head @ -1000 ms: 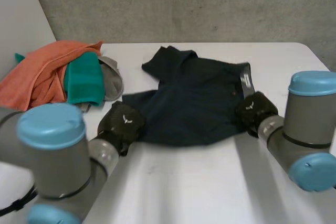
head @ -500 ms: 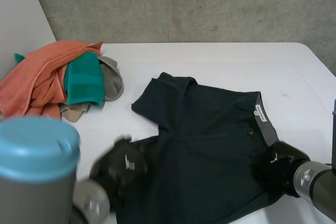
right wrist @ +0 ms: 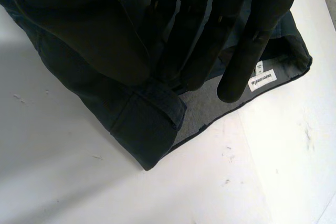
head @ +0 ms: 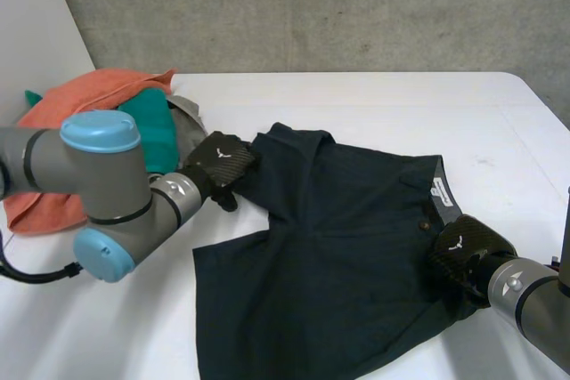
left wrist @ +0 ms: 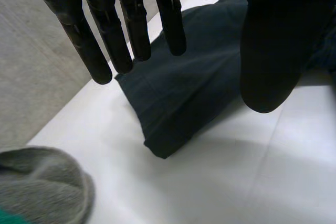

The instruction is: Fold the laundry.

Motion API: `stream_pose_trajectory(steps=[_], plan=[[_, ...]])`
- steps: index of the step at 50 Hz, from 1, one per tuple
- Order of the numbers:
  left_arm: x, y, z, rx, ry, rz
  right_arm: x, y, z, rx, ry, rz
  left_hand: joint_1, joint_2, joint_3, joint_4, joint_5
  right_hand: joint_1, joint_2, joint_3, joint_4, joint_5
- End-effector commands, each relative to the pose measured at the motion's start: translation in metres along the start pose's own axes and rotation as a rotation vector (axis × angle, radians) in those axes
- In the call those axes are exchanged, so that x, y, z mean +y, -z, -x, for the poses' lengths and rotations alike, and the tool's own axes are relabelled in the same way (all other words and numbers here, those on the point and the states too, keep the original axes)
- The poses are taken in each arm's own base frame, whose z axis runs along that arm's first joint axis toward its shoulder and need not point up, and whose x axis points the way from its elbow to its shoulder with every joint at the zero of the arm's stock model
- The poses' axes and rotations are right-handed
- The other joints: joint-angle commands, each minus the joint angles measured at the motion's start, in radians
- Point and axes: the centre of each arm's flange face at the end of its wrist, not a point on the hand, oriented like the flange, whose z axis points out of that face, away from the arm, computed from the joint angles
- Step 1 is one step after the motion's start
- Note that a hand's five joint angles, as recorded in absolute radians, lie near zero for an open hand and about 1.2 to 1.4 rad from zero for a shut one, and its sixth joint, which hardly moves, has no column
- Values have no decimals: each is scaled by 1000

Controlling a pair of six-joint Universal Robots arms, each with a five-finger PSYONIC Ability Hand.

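Dark navy shorts (head: 347,255) lie spread on the white table (head: 374,104), grey waistband lining and white label (head: 438,190) turned up at the right. My left hand (head: 218,165) hovers open at the far left leg hem, its straight fingers (left wrist: 131,30) above the hem corner (left wrist: 173,103) and holding nothing. At the waistband's near right end my right hand (head: 463,254) is shut on the cloth. In the right wrist view its thumb and fingers (right wrist: 210,35) pinch a folded piece of waistband (right wrist: 152,114).
A laundry pile sits at the far left of the table: an orange towel (head: 62,113), a teal cloth (head: 151,117) and a grey cloth (head: 191,126), which also lies near my left hand (left wrist: 42,187). A concrete wall stands behind. Bare table stretches far right.
Both hands dragged the shorts toward the near edge. Then my left hand let go and moved away to the far leg hem. My right hand kept its grip.
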Motion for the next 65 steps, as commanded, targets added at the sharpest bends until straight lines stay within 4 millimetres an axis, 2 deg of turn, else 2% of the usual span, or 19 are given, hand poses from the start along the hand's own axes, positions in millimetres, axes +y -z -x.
stream_pose_trajectory(steps=[1,7,16,21,29,34,39,43,44,45,46,50,52,53,60,61,64,65], plan=[[8,-22,2,16,-5,-26,2,-1,2,-1,0,1,100,101,100,95,96,283,187,196,191,207],[18,-34,1,10,-7,-18,3,-1,4,-2,-2,2,171,172,170,165,166,283,187,196,191,207],[26,-45,2,0,-15,-17,3,-1,4,-2,-2,3,834,835,833,828,829,283,187,196,191,207],[26,-42,3,-55,-35,24,3,-1,4,1,-3,2,849,850,848,843,844,283,187,196,191,207],[6,-5,-6,-135,-145,132,3,0,3,4,-3,3,849,850,848,843,844,283,187,196,191,207],[7,12,-6,-207,-198,220,3,0,4,1,-3,4,849,850,848,843,844,283,187,196,191,207],[5,18,-28,-189,-227,245,4,0,6,-5,-5,6,849,850,848,843,844,283,187,196,191,207],[2,17,-32,-182,-222,230,4,1,6,-8,-33,5,849,850,848,843,844,283,187,196,191,207],[1,16,-33,-182,-224,222,3,1,5,-5,-44,1,695,696,694,690,690,283,187,196,191,207],[-1,16,-33,-188,-224,213,3,2,5,-2,-51,0,98,99,97,92,93,283,187,196,191,207],[-3,16,-32,-192,-225,207,2,2,4,1,-55,-4,-42,-41,-43,-47,-47,283,187,196,191,207],[-12,20,-29,-207,-221,186,-3,7,-3,35,-68,-30,-49,-48,-50,-55,-54,283,187,196,191,207],[-24,26,-24,-227,-217,162,-6,8,-6,44,-88,-45,-52,-51,-53,-58,-57,283,187,196,191,207],[-34,36,-20,-240,-200,147,-7,8,-7,46,-101,-50,-46,-46,-47,-52,-51,283,187,196,191,207],[-60,82,-19,-257,-16,93,-25,7,-20,41,-265,-154,-32,-31,-32,-37,-37,283,187,196,191,207],[-65,98,-22,-248,39,95,-27,6,-22,41,-289,-164,-32,-31,-32,-37,-37,283,187,196,191,207],[-69,122,-30,-218,118,119,-34,5,-31,49,-385,-208,-14,-13,-15,-20,-19,283,187,196,191,207],[-70,137,-35,-196,165,142,-35,4,-34,53,-407,-220,-14,-13,-15,-20,-19,283,187,196,191,207]])
